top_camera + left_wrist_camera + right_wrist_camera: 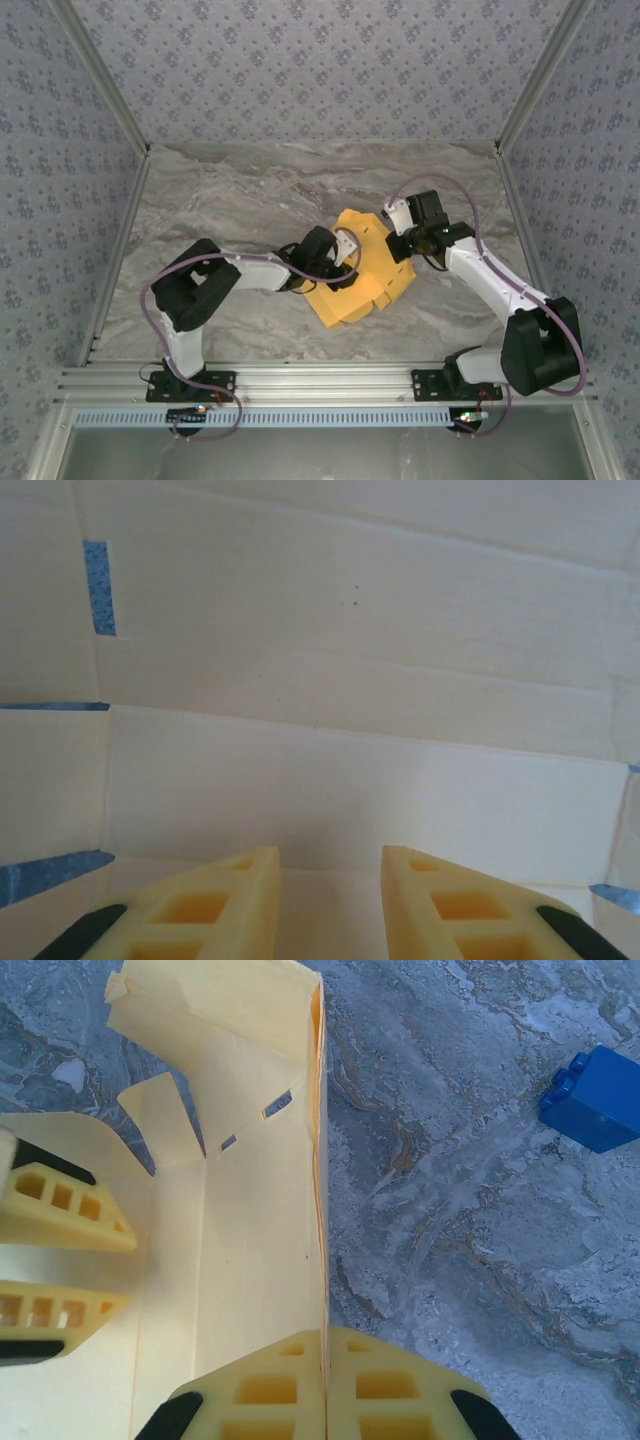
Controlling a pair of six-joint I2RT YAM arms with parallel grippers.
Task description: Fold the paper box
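Right gripper (326, 1385) is pinched tight on one raised wall (262, 1260) of the paper box (372, 280), mid table (240, 190). The left gripper (330, 895) hangs open over it, holding nothing. Early days I'd say, the flaps (165, 1125) are loose and the rest looks flat.

Blue block (592, 1098) near paper box (250, 1260); left table (220, 190) open.

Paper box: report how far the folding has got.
Done: one side wall of the paper box looks folded up from the base. In hand: the right gripper is shut on that wall's edge, and the left gripper is open, facing a creased panel. Left: the end flaps are loose and untucked, so it is not a closed box yet.
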